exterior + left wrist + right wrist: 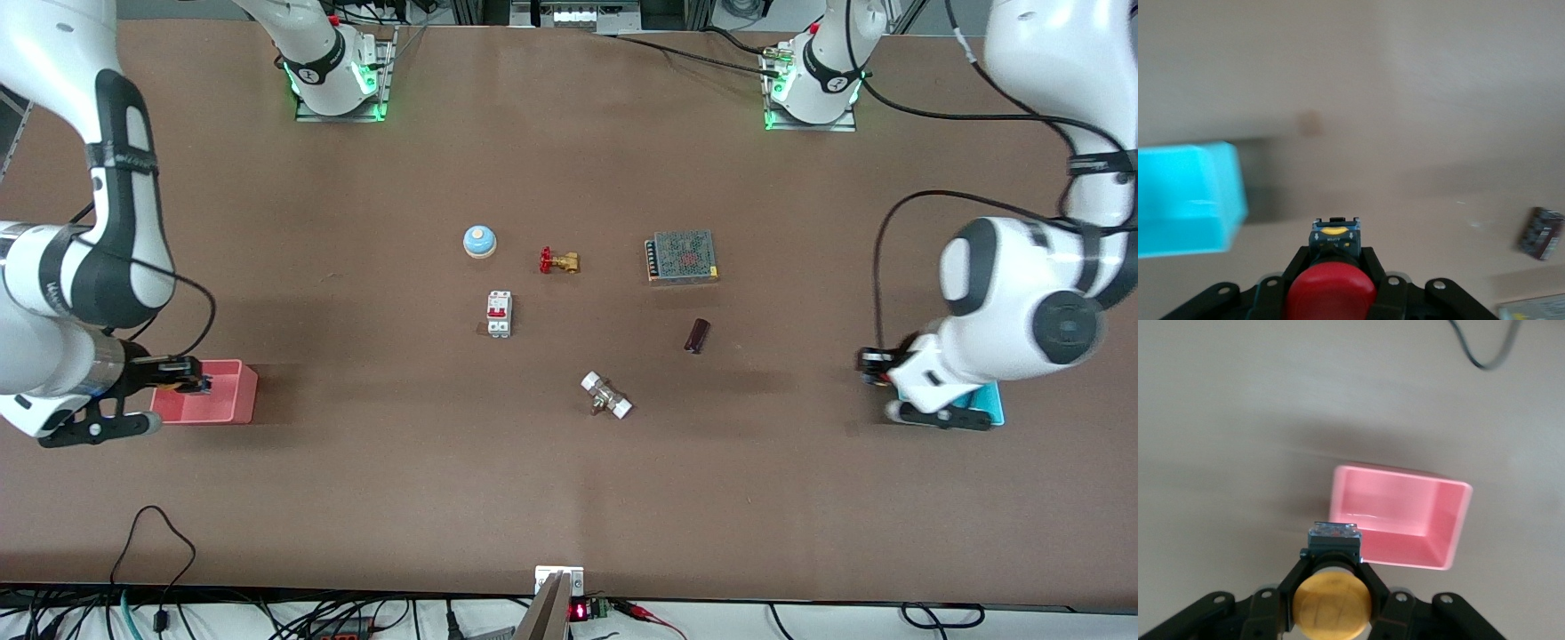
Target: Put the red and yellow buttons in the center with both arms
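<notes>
My left gripper (1336, 257) is shut on the red button (1331, 290), whose round red cap faces the wrist camera. In the front view the left gripper (871, 364) is up in the air beside the cyan bin (991, 404) at the left arm's end of the table. My right gripper (1333, 561) is shut on the yellow button (1331, 605). It hangs at the edge of the pink bin (1398, 520). In the front view the right gripper (191, 380) is over the pink bin (222, 404) at the right arm's end. The brown table center (587, 329) is bare between the parts.
Around the center lie a blue bell (479, 240), a brass valve with a red handle (559, 261), a white circuit breaker (499, 314), a metal power supply (682, 256), a dark cylinder (697, 335) and a white-ended fitting (606, 396). The cyan bin also shows in the left wrist view (1185, 200).
</notes>
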You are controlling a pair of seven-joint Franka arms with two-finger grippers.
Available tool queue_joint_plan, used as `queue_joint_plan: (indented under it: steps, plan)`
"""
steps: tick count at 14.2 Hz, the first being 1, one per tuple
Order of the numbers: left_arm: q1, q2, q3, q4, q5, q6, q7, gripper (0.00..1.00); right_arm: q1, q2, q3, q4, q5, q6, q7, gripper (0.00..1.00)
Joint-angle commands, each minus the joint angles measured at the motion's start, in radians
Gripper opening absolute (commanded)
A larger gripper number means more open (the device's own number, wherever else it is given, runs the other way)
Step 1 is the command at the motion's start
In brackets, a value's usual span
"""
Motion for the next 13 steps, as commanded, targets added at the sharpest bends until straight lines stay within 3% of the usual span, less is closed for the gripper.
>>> queue_joint_plan:
  steps: [1, 7, 11, 13]
  plan:
    - [-0.075, -0.012, 0.01, -0.057, -0.021, 0.001, -0.131, 0.17, 0.074, 0.061, -0.005, 0.017, 0.108, 0.015, 0.061, 0.29]
    - [-0.13, -0.018, 0.005, -0.238, -0.025, 0.194, -0.219, 0.17, 0.271, 0.152, -0.008, -0.003, 0.129, 0.155, 0.269, 0.29]
    - [-0.164, -0.046, -0.024, -0.405, -0.024, 0.434, -0.314, 0.17, 0.332, 0.195, -0.008, -0.007, 0.138, 0.161, 0.378, 0.29]
    - [-0.164, -0.046, -0.024, -0.423, -0.024, 0.456, -0.315, 0.19, 0.352, 0.206, -0.006, -0.021, 0.141, 0.182, 0.45, 0.29]
